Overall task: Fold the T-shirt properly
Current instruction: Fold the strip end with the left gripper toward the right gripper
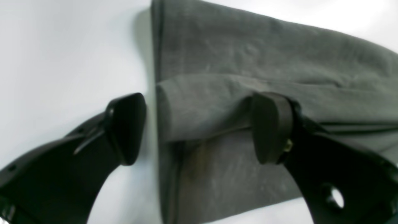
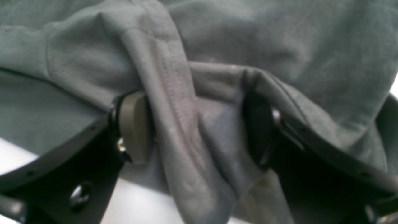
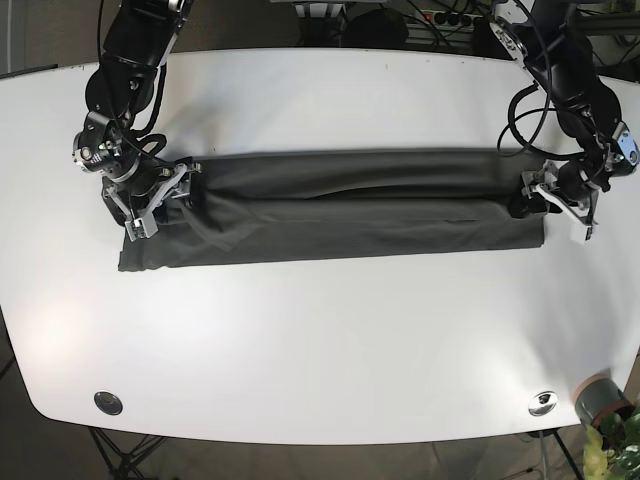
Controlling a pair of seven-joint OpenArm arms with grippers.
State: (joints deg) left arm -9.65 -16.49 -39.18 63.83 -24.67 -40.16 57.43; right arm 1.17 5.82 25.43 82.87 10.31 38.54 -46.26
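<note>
- The left gripper [image 1: 199, 127] has its jaws apart: one pad lies on the bare table at 9 o'clock of the cloth's edge, the other fingertip [image 1: 270, 124] is in front of a raised fold, in plain view.
- Whether that fold is truly pinched cannot be told; the left wrist view is blurred.
- The right gripper [image 2: 199, 127] also stands with jaws apart, a bunched ridge of stitched hem running between them. One pad [image 2: 135, 124] touches the ridge; the other is dark and half buried under draped cloth.
- The T-shirt [image 3: 340, 215] lies as a long dark band across the middle of the white table [image 3: 330, 360], stretched from the gripper at 9 o'clock to the gripper at 3 o'clock in the base view.
- In that view both sets of fingertips are too small to read.
- At 5 o'clock near the table rim sits a round metal fitting [image 3: 542, 402]; another [image 3: 108, 402] sits at 7 o'clock.
- A plant pot [image 3: 597, 398] is cut off at the corner.
</note>
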